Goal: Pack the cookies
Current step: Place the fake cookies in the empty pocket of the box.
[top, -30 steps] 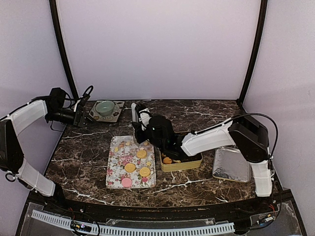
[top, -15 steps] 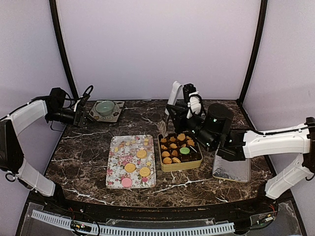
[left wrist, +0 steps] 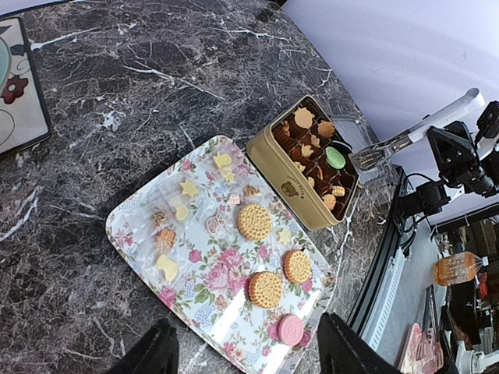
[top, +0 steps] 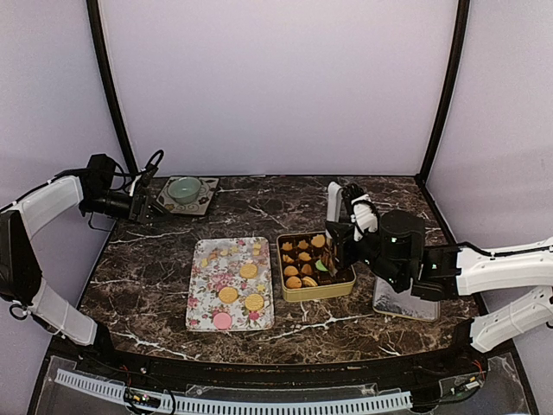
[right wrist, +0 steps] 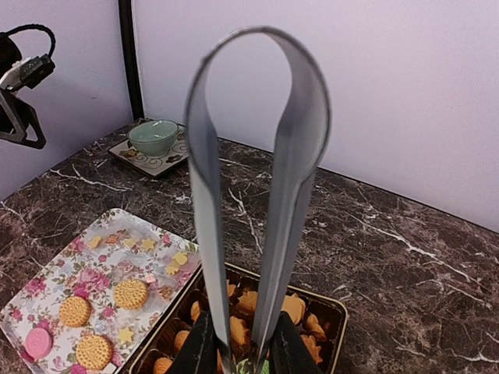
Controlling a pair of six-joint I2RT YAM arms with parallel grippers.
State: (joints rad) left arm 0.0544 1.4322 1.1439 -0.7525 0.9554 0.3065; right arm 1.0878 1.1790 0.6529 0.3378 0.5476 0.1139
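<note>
Right wrist: right gripper [right wrist: 243,352] clamps tongs [right wrist: 300,140] over tin [left wrist: 284,183]; left gripper [left wrist: 249,354] spread wide; tin emblem unreadable.

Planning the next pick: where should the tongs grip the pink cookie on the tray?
Probably by its round edge, on two opposite sides, coming straight down. The pink cookie lies flat at the near end of the tray, apart from the yellow cookies, so the tongs can straddle it.
</note>
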